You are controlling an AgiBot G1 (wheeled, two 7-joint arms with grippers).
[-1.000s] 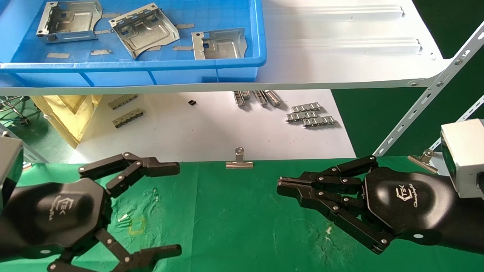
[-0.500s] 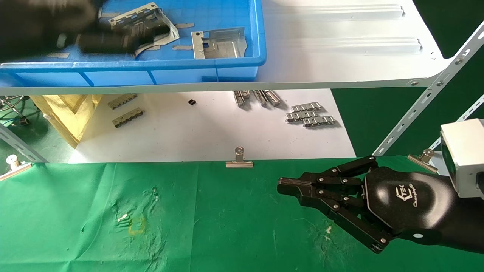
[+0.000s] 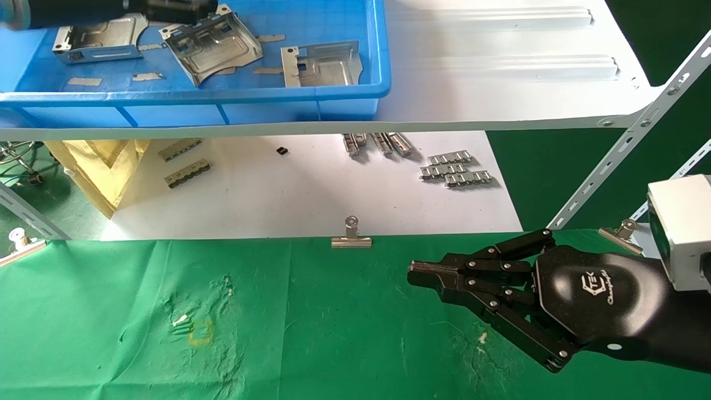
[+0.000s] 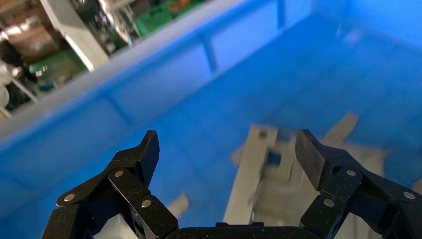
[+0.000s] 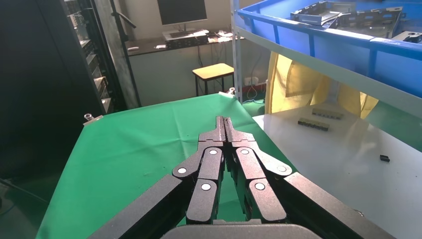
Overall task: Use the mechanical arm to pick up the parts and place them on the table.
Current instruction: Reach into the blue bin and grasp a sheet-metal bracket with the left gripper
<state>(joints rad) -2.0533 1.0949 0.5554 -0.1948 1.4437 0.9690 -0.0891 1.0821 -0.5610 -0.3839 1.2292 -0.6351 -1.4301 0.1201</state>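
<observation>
Three silvery stamped parts lie in the blue bin (image 3: 194, 97) on the shelf: one at the left (image 3: 97, 36), one in the middle (image 3: 214, 44), one at the right (image 3: 321, 65). My left gripper (image 3: 166, 6) is up at the bin's far side, above the left and middle parts. In the left wrist view it (image 4: 229, 149) is open and empty, its fingers spread over a part (image 4: 268, 184) below. My right gripper (image 3: 414, 273) is shut and empty, high over the green table (image 3: 333, 333) at the right; it also shows in the right wrist view (image 5: 224, 122).
The bin stands on a white metal shelf (image 3: 500, 66) with slanted struts (image 3: 627, 144) at the right. Below lies a white sheet (image 3: 311, 189) with grey connector strips (image 3: 455, 169). Binder clips (image 3: 351, 238) hold the cloth's far edge.
My left gripper has risen from the table's front left up to the blue bin and now hovers open over the parts. The right arm has not moved.
</observation>
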